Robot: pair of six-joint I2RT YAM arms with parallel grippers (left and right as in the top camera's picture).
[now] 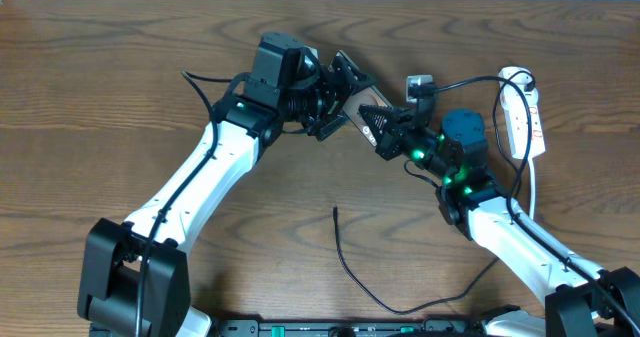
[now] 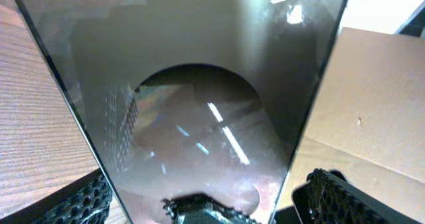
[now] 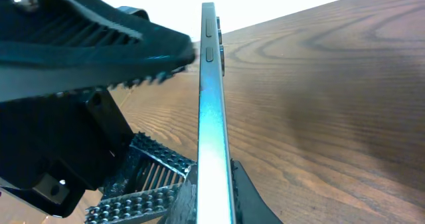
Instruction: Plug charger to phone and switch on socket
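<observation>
The phone hangs above the table at top centre, between both arms. My right gripper is shut on it; in the right wrist view the phone runs edge-on straight up from my right gripper. My left gripper stands open around its other end. In the left wrist view the glossy screen fills the frame, with the fingers off its edges around my left gripper. The charger lies loose below, its tip near the table's middle. The socket lies at the right.
A white cord runs from the socket toward the front right. A small grey camera with a black lead sits on my right gripper. Brown wooden table spreads to the left.
</observation>
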